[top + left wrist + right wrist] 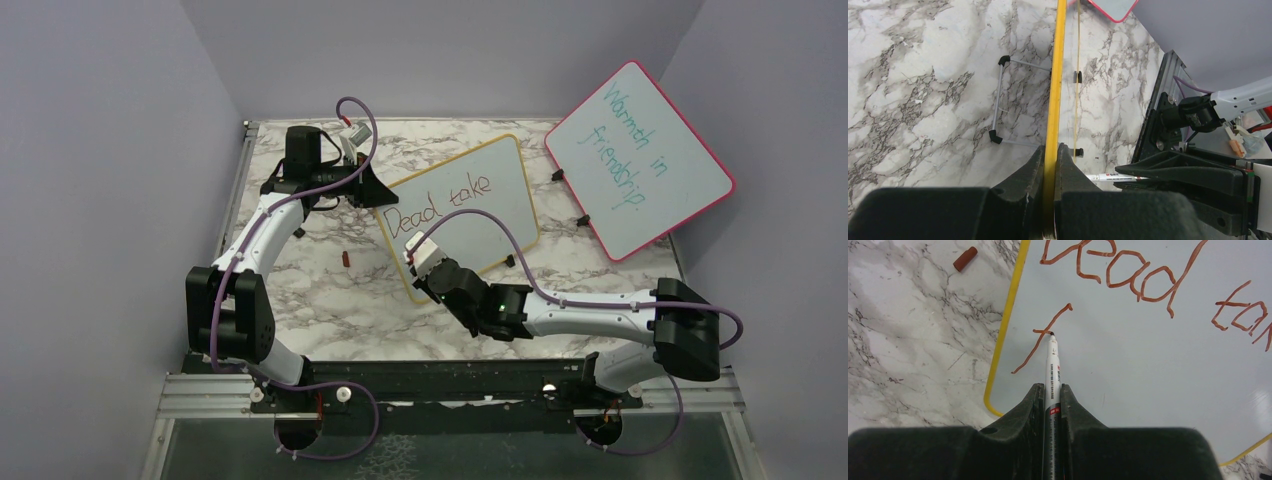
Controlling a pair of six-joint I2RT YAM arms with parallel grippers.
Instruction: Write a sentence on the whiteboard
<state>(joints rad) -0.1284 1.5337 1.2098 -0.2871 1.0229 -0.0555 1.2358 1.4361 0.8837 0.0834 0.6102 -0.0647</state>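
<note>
Around the work there is little clutter: a small red marker cap (347,259) lies alone on the marble counter (330,290) at about nine o'clock from the yellow-framed whiteboard (490,195), and a second board with a pink-red frame (640,160) and teal handwriting leans against the right wall at two o'clock, apart from the first. The whiteboard sits near the middle of the counter, turned a little, on small black clip feet (509,260), with a thin wire stand (998,102) showing beside it in the left wrist view. The left gripper (372,190) has its jaws closed on the board's yellow edge at its ten o'clock corner, the frame pinched between the two fingers (1034,167). The right gripper (1050,392) has its jaws closed on a white marker (1052,365), and that arm lies across the board's lower part, hiding it from above. The sentence (1128,282) reads "Dead take" in reddish strokes, and below it a single "f" (1040,337) stands, the marker tip touching its crossbar. The "f" is close to the board's left edge, with bare white surface running toward three o'clock. Purple walls close in on three sides.
</note>
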